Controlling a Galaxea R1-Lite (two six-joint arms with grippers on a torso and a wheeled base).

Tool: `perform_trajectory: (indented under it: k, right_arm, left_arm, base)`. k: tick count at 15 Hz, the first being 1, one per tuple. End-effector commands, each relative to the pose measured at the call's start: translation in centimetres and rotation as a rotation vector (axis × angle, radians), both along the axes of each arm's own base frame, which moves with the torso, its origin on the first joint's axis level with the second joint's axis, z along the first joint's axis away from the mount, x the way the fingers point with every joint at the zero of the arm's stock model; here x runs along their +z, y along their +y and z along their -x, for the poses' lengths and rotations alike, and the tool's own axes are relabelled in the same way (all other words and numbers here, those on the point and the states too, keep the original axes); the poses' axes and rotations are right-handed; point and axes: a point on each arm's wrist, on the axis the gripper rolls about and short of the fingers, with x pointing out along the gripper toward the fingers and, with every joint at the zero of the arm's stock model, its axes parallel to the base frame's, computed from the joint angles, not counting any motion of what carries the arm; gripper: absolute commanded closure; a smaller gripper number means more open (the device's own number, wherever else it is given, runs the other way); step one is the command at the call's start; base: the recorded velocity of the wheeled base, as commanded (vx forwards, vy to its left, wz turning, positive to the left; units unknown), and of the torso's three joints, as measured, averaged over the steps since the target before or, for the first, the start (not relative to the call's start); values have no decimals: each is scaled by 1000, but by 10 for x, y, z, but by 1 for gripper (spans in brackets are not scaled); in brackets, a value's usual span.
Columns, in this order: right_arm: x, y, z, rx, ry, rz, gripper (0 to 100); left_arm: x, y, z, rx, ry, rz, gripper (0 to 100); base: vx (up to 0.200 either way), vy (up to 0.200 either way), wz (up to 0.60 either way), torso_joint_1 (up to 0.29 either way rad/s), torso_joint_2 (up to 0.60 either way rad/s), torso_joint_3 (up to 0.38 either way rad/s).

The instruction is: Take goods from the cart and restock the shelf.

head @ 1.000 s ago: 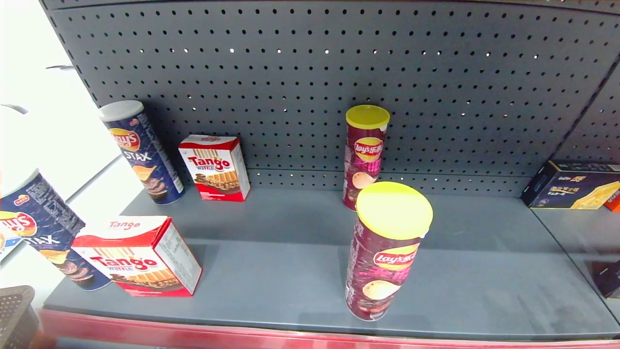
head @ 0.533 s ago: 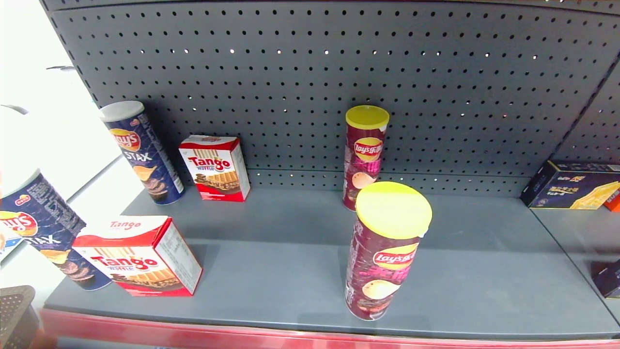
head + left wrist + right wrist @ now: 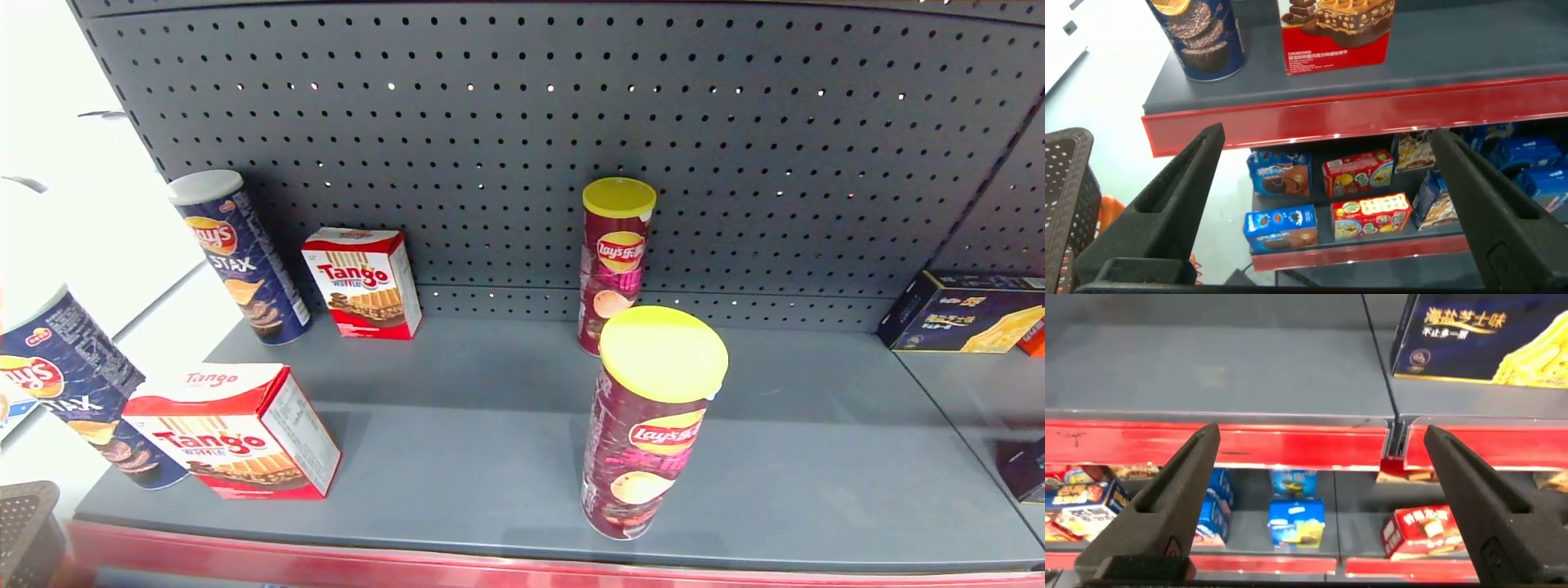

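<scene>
Nothing on the shelf has moved since a second ago. On the grey metal shelf (image 3: 457, 441), stock is sparse, with gaps left; left end effector (image 3: 1324, 135) and right end effector (image 3: 1321, 431) gape wide, empty.

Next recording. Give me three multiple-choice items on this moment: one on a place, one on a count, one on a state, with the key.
1. Where is the front red box?
A. beside the front blue can, near the shelf edge
B. against the back panel
C. on a lower shelf

2. How many yellow-lidded cans stand on the shelf?
A. one
B. two
C. three

3. The left gripper is:
A. open and empty
B. shut on a can
C. shut on a box

Key: A, the box stands right by that can at the front; B, one stands behind the other; A, its jaws are wide apart with nothing between.
</scene>
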Motion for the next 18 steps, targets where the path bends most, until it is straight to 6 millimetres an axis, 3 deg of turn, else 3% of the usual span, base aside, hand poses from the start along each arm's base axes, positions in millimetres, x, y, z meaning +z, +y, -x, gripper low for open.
perform_trajectory:
  k: [1,18]
  right_arm:
    - [0,0,1,3,-13,0,0]
    - [0,0,1,14,-13,0,0]
  left_arm:
    - [0,0,0,0,0,-1,0]
    - [0,0,0,5,2,16,0]
  base:
    - [0,0,0,0,0,0]
    - [-24,0,-35,2,0,0]
